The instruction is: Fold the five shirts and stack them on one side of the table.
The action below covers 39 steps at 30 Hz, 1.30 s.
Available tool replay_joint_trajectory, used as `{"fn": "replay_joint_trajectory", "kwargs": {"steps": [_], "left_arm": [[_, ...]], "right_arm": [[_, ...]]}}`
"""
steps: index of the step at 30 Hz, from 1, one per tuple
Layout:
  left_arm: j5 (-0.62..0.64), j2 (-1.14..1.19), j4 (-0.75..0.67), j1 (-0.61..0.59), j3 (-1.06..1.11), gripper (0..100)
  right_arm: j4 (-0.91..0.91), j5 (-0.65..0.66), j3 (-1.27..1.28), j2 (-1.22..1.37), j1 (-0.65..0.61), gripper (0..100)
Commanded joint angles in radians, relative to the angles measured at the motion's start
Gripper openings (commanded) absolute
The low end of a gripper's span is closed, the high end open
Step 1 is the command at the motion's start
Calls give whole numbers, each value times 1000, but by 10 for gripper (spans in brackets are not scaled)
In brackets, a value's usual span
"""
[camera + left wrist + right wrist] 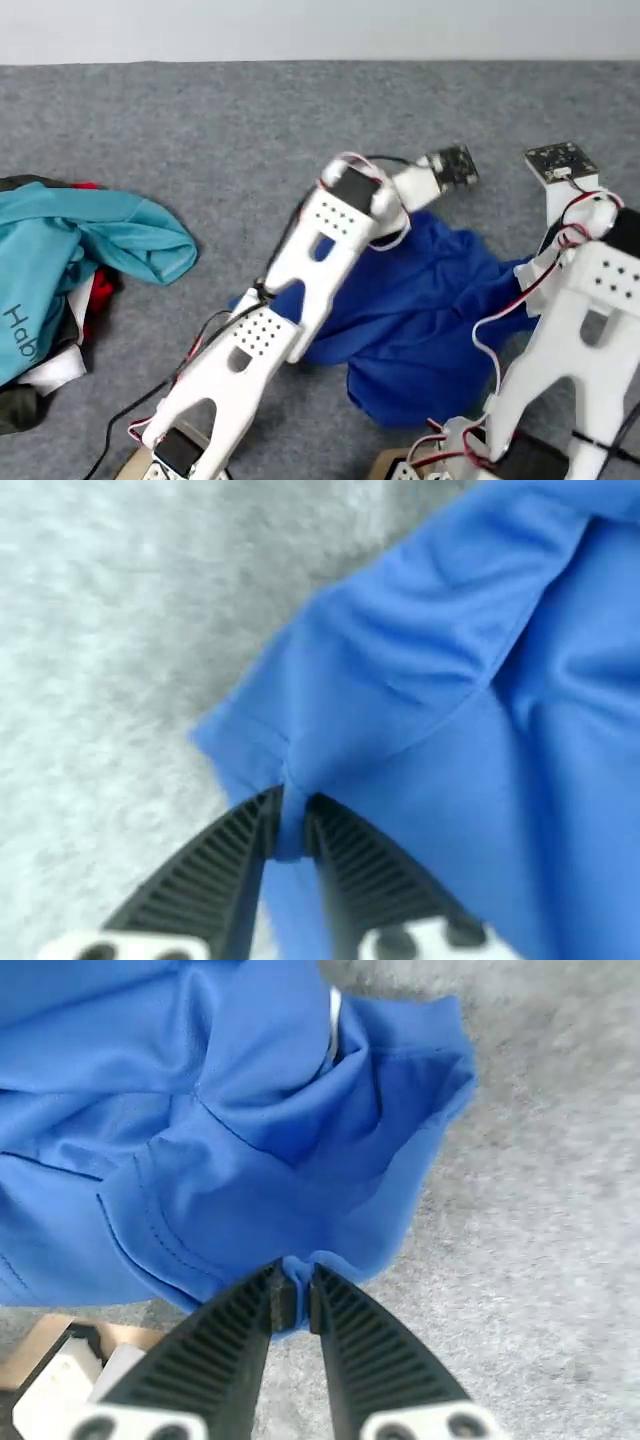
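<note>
Now, in the high view you are seeing the blue shirt [420, 320] lying crumpled toward 4 o'clock on the grey table [200, 130], while the teal shirt [90, 240] is topping a heap [40, 375] at 9 o'clock, well apart from it. The wrist views are giving you what that one is not: the left gripper [290, 825] is clamping a fold at the blue shirt's edge, and the right gripper [295, 1295] is pinching the hem of the same shirt. From above, the left arm [300, 270] and right arm [570, 330] are covering their own fingertips, and the heap is running off the 9 o'clock edge, so you cannot be counting the garments under the teal one
</note>
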Motion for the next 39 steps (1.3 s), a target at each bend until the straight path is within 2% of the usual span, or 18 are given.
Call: {"fn": "replay_joint_trajectory", "kwargs": {"steps": [1, 5, 13, 19, 28, 39], "left_arm": [[46, -199, 43, -77, -67, 4], [141, -388, 41, -215, -68, 4], [133, -735, 40, -425, -68, 4], [11, -907, 40, -500, -68, 4], [-160, -1062, 43, -597, -65, 4], [-356, -1122, 43, -684, -64, 4]], "right_arm": [[33, 0, -112, -102, 2, 10], [31, -9, -235, -163, -2, 10], [-82, -163, -486, -191, -1, 10], [-199, -249, -580, -189, -2, 10], [-386, -241, -813, -183, -2, 10], [-492, -17, -934, -194, -2, 10]]}}
